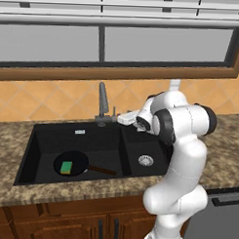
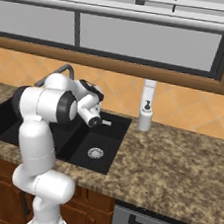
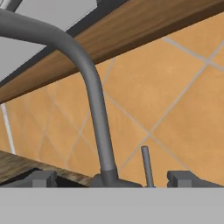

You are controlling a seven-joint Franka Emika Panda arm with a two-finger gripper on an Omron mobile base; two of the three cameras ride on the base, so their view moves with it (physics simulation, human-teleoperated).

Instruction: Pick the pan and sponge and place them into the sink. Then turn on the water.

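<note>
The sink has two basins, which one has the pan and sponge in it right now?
The wide basin of the sink, on the tap's left in the left base view. The pan lies on its floor with the sponge inside it; the narrower basin holds just its silver drain.

A white soap bottle (image 2: 145, 116) stands upright at the back edge of the speckled granite tabletop (image 2: 178, 157), against the orange tiled wall (image 2: 194, 106), below the wood-framed window (image 2: 142, 43).

sink (image 1: 42, 138): matte black | tap (image 3: 94, 94): smooth grey metal | counter (image 2: 177, 162): speckled stone
</note>
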